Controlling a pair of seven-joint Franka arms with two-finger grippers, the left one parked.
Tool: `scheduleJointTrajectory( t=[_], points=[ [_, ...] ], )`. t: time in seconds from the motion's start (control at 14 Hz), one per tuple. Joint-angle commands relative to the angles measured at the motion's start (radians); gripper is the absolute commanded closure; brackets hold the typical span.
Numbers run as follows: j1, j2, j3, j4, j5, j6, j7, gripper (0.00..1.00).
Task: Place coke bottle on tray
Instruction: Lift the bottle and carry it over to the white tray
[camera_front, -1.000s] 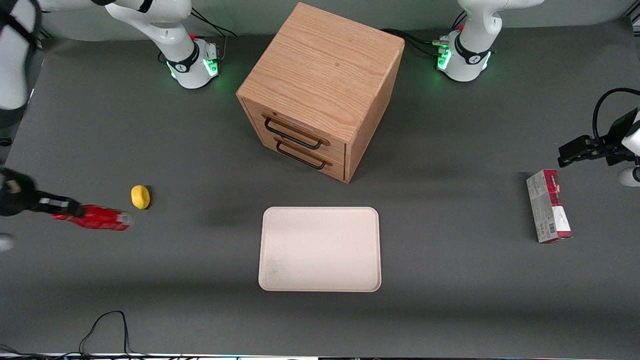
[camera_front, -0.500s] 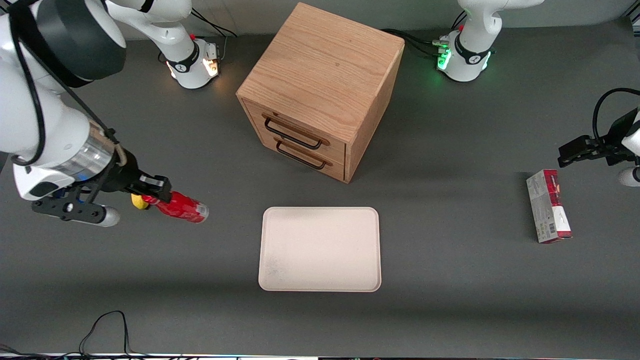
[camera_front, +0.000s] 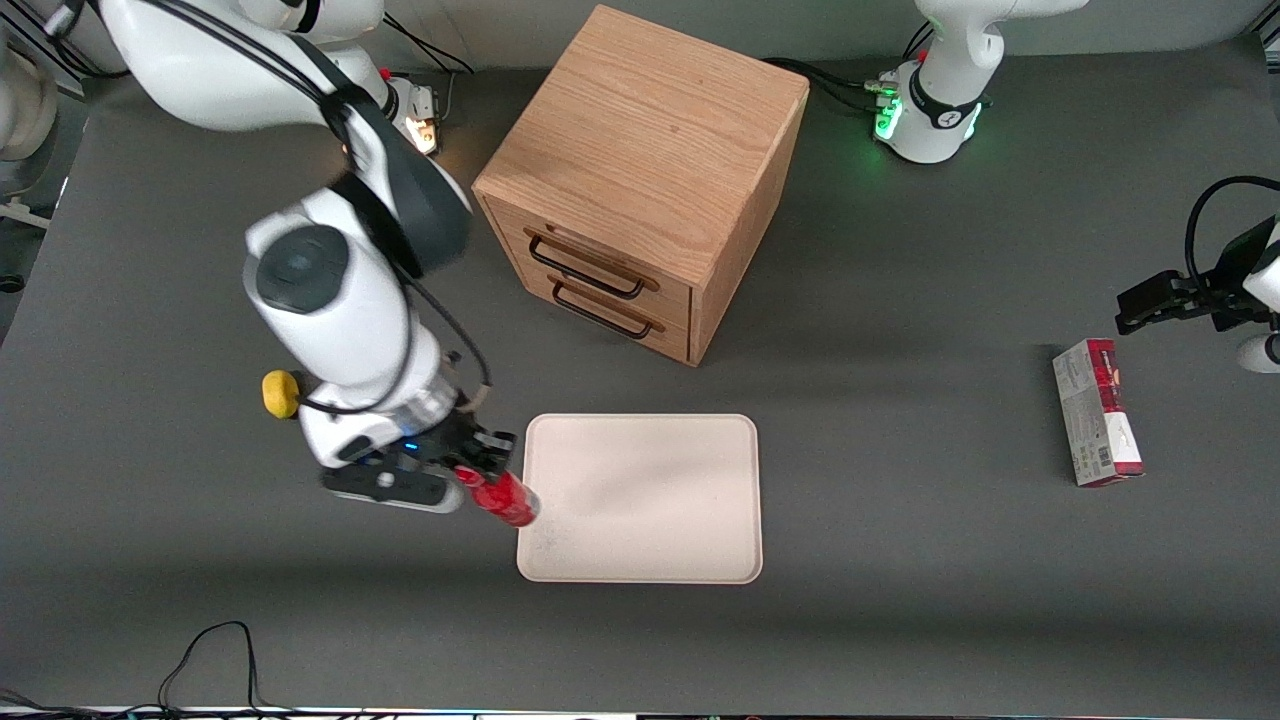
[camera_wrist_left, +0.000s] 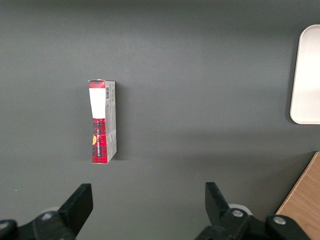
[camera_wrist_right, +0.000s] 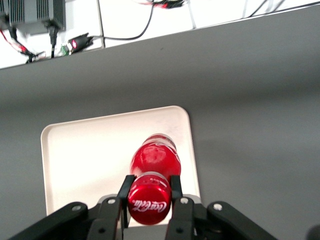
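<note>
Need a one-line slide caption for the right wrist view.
Gripper shut on the coke bottle near its cap, holding it above the tray.

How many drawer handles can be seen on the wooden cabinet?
2: both on the front of the wooden cabinet, the upper handle above the lower handle. The gripper, away from them at the tray edge, grips the coke bottle.

A dark grey matte table (camera_front: 900, 620) carries a flat cream-white rectangular tray (camera_front: 660, 500). Farther off stands a light oak two-drawer cabinet (camera_front: 640, 170). A small yellow lump (camera_front: 279, 394) lies toward the working arm's end and a red-and-grey rectangular box (camera_front: 1097, 412) toward the parked arm's. The gripper (camera_front: 483, 468) hangs above the tray's edge.
</note>
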Motion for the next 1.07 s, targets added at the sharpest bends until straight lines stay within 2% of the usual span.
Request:
scheduleJointTrajectory(
  t=[0.0,0.21,0.57,0.64,0.71,0.79,1.0],
  points=[
    [0.012,0.083,0.007,0.019,-0.101,0.062,0.017,1.0],
    [0.013,0.149,0.004,0.011,-0.161,0.097,-0.021,1.0],
    [0.002,0.18,-0.01,-0.015,-0.161,0.174,-0.055,1.0],
    [0.001,0.182,-0.01,-0.015,-0.161,0.174,-0.057,0.96],
    [-0.001,0.185,-0.012,-0.017,-0.161,0.177,-0.057,0.34],
    [-0.001,0.189,-0.018,-0.03,-0.163,0.192,-0.049,0.02],
    [-0.002,0.188,-0.027,-0.047,-0.161,0.244,-0.051,0.0]
  ],
)
